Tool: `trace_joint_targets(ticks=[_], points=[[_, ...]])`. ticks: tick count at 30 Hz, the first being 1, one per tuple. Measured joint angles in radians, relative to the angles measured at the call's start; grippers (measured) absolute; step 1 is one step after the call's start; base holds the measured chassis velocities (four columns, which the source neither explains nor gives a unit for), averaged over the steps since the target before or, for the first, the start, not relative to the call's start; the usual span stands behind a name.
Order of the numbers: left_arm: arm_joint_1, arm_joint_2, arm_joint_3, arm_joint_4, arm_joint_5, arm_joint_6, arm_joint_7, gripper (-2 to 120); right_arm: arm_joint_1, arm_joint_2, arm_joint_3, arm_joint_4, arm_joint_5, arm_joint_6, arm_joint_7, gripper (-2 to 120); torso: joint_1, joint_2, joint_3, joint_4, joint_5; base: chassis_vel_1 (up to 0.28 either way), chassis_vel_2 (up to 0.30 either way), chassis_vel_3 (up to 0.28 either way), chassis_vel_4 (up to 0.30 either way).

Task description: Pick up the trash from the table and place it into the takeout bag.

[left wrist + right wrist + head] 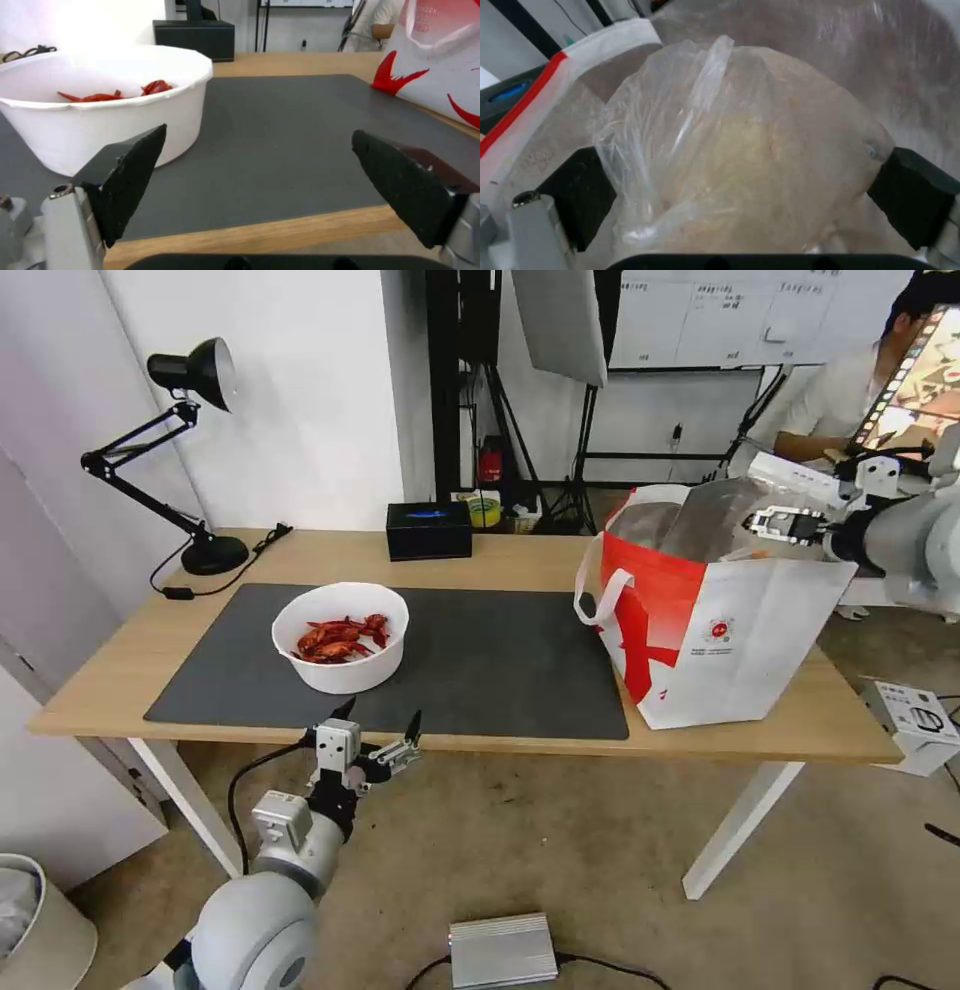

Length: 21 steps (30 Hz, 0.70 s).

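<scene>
A white round bowl (340, 635) (100, 112) of red crayfish shells stands on the dark grey mat (500, 660) of the light-wood table (500, 560). My left gripper (383, 710) (259, 131) hangs open just off the table's front edge, level with the bowl and a little to its right. The white-and-red takeout bag (720, 640) (440, 67) stands at the table's right end. Over its mouth my right gripper (762, 522) (742, 157) is open. A knotted clear bag (760, 142) lies between its wide-spread fingers, against the foil lining (830, 45).
A black desk lamp (190, 450) stands at the back left and a black tissue box (429, 530) at the back middle. On the floor are a silver box (502, 950), a white bin (30, 920) and a white device (915, 720).
</scene>
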Motion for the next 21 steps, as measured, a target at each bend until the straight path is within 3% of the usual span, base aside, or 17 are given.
trace_joint_targets(ticks=[5, 14, 15, 17, 21], points=[[-0.012, 0.003, 0.012, 0.009, -0.002, 0.000, 0.000, 100, 0.073, 0.020, -0.037, -0.047, 0.130, 0.005, 0.100, 100, 0.000, 0.000, 0.000, 0.0000, -0.0001, 0.000, 0.000, 0.000, 0.000], [-0.018, 0.001, 0.019, 0.019, -0.002, 0.000, 0.000, 100, 0.114, 0.041, -0.055, -0.063, 0.140, -0.001, 0.124, 100, 0.000, 0.000, 0.000, 0.0000, -0.0002, 0.000, 0.000, 0.000, 0.000], [-0.020, 0.001, 0.019, 0.020, -0.002, 0.000, 0.001, 100, 0.113, 0.042, -0.059, -0.065, 0.111, -0.010, 0.107, 100, 0.000, 0.000, 0.000, 0.0000, -0.0003, 0.000, 0.000, 0.000, 0.000], [-0.017, 0.001, 0.019, 0.018, -0.001, 0.000, 0.001, 100, 0.078, 0.012, -0.093, -0.048, -0.141, -0.021, -0.093, 100, 0.000, 0.000, 0.000, -0.0001, -0.0001, 0.000, 0.000, 0.000, 0.000], [-0.017, 0.000, 0.019, 0.014, -0.001, 0.000, 0.001, 100, 0.072, 0.007, -0.141, -0.039, -0.257, -0.023, -0.171, 100, 0.000, 0.000, 0.000, -0.0004, -0.0001, 0.000, 0.000, 0.000, 0.000]])
